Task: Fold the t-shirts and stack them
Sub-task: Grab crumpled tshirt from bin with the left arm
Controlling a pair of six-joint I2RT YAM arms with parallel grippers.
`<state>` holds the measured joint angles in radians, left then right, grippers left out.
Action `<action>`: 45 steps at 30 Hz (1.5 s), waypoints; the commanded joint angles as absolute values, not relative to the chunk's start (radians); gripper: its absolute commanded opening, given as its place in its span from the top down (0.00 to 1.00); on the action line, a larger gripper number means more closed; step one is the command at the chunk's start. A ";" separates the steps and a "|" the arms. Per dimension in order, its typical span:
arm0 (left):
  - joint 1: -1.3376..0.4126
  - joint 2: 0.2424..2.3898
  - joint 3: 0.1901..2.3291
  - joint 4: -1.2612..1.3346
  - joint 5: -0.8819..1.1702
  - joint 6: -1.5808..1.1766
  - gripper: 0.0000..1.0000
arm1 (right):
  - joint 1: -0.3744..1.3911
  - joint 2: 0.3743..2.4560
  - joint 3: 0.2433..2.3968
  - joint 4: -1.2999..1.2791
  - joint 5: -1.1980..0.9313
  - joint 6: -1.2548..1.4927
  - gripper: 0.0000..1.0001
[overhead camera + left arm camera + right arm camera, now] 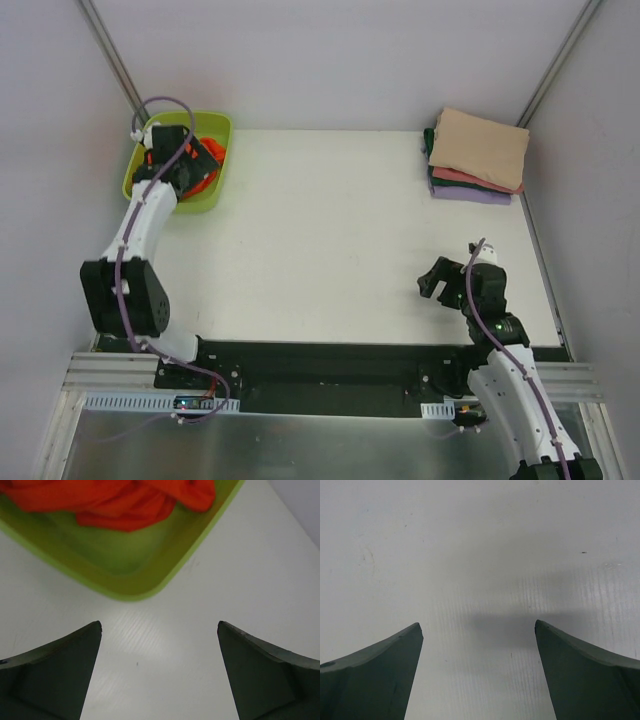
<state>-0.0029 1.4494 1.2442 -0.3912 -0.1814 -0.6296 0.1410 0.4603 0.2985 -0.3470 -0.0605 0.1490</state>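
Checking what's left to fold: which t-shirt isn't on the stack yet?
The orange t-shirt, crumpled in the lime-green tub at the far left; the others lie folded in the far-right stack.

Bright, soft light fills the room from above. The white table (330,230) looks washed out in the top view, and that picture is a little fuzzy. At the table's far right corner the folded t-shirts (478,155) cast only a thin dark edge. A pale grey shadow lies on the table under the right gripper (478,624), whose fingers (375,675) look dark and blurry. At its far left corner the orange t-shirt (115,500) looks soft too.
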 commanded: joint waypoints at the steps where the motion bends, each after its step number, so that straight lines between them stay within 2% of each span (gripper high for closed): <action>1: 0.092 1.733 1.581 -0.425 -0.043 -0.541 0.01 | 0.143 0.498 0.336 -0.273 -0.115 0.156 0.04; 7: 0.167 2.161 2.022 -0.485 -0.002 -0.564 0.01 | 0.141 0.520 0.328 -0.259 -0.110 0.164 0.04; 10: 0.170 2.285 2.138 -0.500 -0.070 -0.598 0.01 | 0.141 0.515 0.321 -0.261 -0.143 0.166 0.04; 18: 0.175 2.418 2.195 -0.503 -0.117 -0.646 0.01 | 0.144 0.471 0.311 -0.281 -0.091 0.158 0.04; 20: 0.173 2.422 2.192 -0.503 -0.139 -0.646 0.06 | 0.143 0.471 0.313 -0.276 -0.078 0.158 0.04; 21: 0.175 2.424 2.194 -0.505 -0.143 -0.646 0.16 | 0.143 0.471 0.316 -0.279 -0.075 0.158 0.04; 22: 0.176 2.425 2.195 -0.503 -0.140 -0.643 0.32 | 0.141 0.474 0.322 -0.285 -0.072 0.156 0.04; 24: 0.176 2.421 2.191 -0.503 -0.123 -0.638 0.59 | 0.143 0.474 0.324 -0.296 -0.074 0.156 0.04; 26: 0.175 2.407 2.189 -0.506 -0.097 -0.624 1.00 | 0.143 0.469 0.319 -0.296 -0.074 0.156 0.04; 30: 0.175 2.300 2.120 -0.511 -0.020 -0.635 1.00 | 0.143 0.462 0.316 -0.282 -0.083 0.166 0.04; 36: 0.146 1.975 2.028 -0.511 0.054 -0.611 1.00 | 0.143 0.448 0.324 -0.250 -0.185 0.187 0.04; 45: -0.098 1.499 1.915 -0.440 0.175 -0.439 1.00 | 0.143 0.348 0.301 -0.233 -0.249 0.196 0.04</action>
<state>0.0204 1.7100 1.9755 -0.5056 0.0780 -0.5423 0.1413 0.3935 0.2974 -0.2756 -0.2119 0.1841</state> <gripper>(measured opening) 0.029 0.961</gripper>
